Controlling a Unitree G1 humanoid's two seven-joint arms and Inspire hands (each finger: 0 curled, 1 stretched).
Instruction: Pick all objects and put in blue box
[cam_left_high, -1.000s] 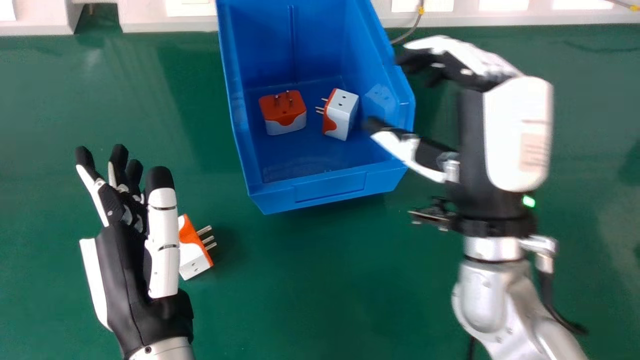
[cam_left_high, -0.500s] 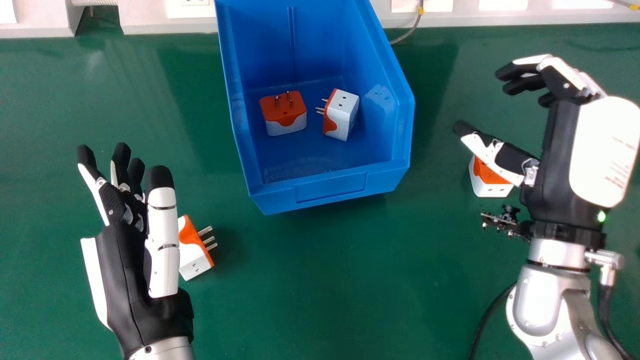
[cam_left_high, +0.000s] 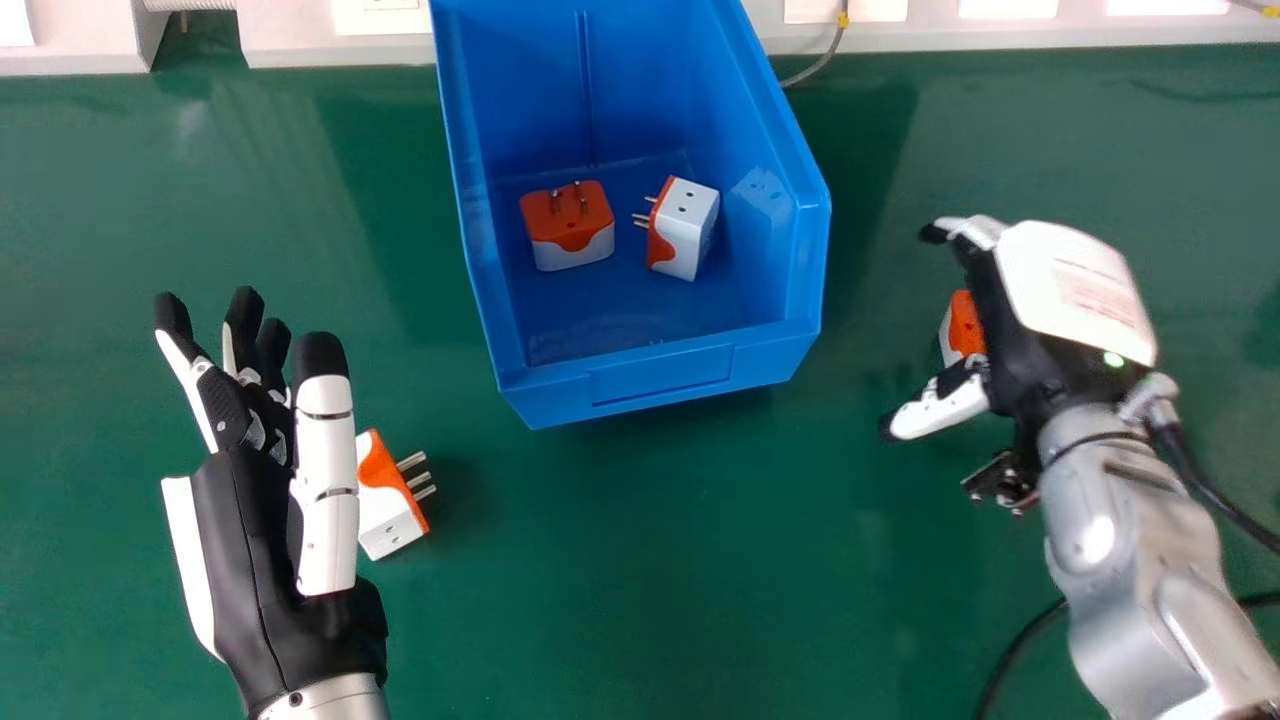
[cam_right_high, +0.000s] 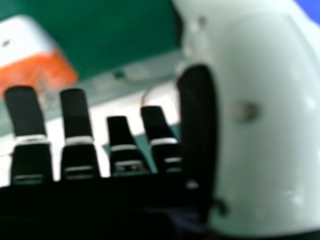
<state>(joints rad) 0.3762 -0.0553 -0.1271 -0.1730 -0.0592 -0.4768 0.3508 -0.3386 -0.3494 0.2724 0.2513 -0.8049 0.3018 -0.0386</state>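
Right hand released, fingers straight, near 1 boxy plug adapter. Head view: 2 metal-pronged adapters inside blue plastic box.

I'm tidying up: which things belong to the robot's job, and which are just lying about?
Job:
- blue box
- two plug adapters inside it
- plug adapter beside the left robot hand
- plug adapter by the right robot hand

Lying about:
- thin cable beyond the box

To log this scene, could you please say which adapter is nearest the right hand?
The adapter right of the blue box; two adapters lie inside it, another by the left hand.
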